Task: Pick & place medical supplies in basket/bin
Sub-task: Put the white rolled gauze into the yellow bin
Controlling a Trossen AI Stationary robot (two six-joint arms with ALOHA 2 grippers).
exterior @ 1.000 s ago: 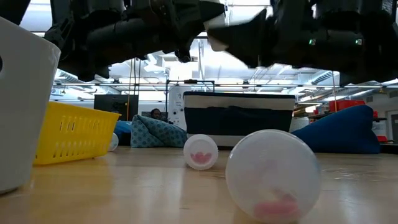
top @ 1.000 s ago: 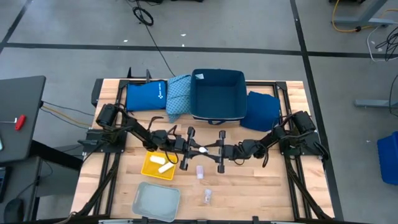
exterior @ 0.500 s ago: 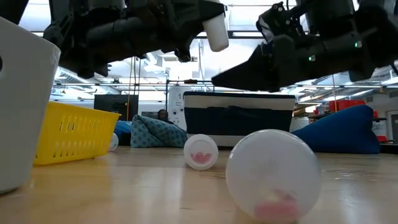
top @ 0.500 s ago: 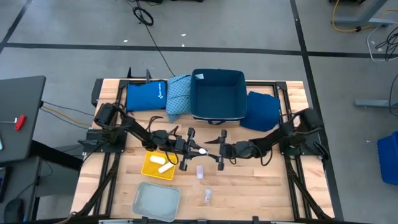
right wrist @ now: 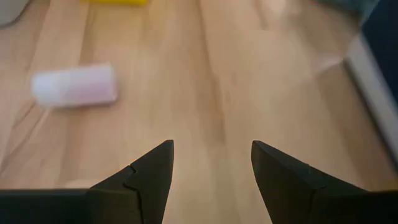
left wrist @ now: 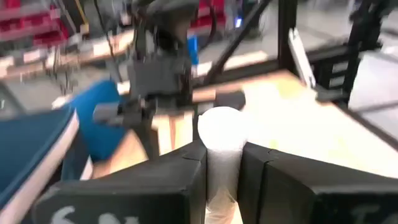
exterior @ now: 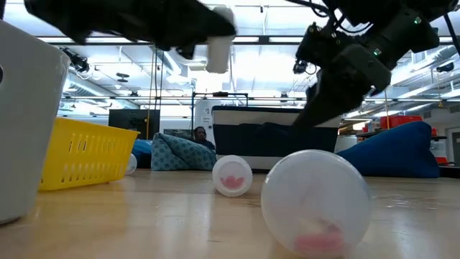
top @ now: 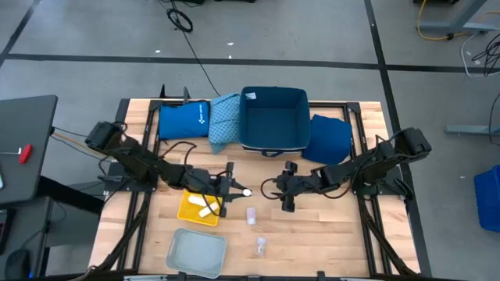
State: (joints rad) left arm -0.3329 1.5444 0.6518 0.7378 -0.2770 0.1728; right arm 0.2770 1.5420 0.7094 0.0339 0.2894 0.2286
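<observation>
My left gripper (top: 234, 190) is shut on a white tube (top: 246, 191), held above the table just right of the yellow basket (top: 199, 209), which holds two more white tubes. The same tube (exterior: 219, 47) shows high in the low view. My right gripper (top: 286, 190) hangs open over bare wood to the right of the tube, touching nothing. Two clear vials (top: 251, 215) (top: 260, 247) lie on their sides on the table. A teal patterned cloth (top: 225, 119) and a dark blue cloth (top: 328, 136) flank the navy bin (top: 273, 119). My left gripper pinches the white tube between its two fingers (left wrist: 186, 180), which come level from the table's left. They grip its upper part (left wrist: 219, 163), and its free end (left wrist: 221, 121) sticks out past the fingertips. The tube is lifted clear of the table.
A pale grey bin (top: 197, 252) sits at the near edge, left of centre. A blue bag (top: 181, 121) lies at the far left. One vial (right wrist: 74, 85) lies ahead of my right gripper (right wrist: 211, 163). Bare wood stretches across the near right of the table.
Both grippers met at the white tube a second ago. My right gripper has drawn away from it toward the table's right and tipped down. My left gripper, keeping the tube, has moved only slightly left.
</observation>
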